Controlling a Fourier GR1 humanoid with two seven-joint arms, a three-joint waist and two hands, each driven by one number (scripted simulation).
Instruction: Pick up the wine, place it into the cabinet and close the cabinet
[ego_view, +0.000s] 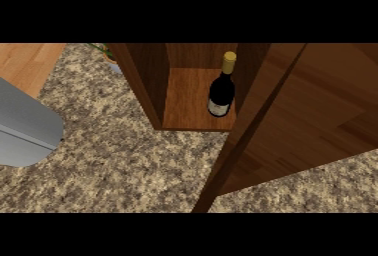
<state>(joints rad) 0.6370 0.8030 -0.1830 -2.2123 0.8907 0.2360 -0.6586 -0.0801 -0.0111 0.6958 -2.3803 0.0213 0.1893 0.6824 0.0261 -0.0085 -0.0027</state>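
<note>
The wine bottle, dark with a gold cap and a pale label, stands upright on the floor of the wooden cabinet, near its right wall. The cabinet's door swings across the right half of the view, its edge running from the top middle down to the lower middle, and leaves the cabinet's inside showing to its left. A grey object comes in at the left edge, well away from the cabinet. Neither hand shows; anything behind the door is hidden.
The speckled stone counter spreads in front of and to the left of the cabinet. A strip of wooden floor shows at the top left. Something small and green peeks out behind the cabinet's left wall.
</note>
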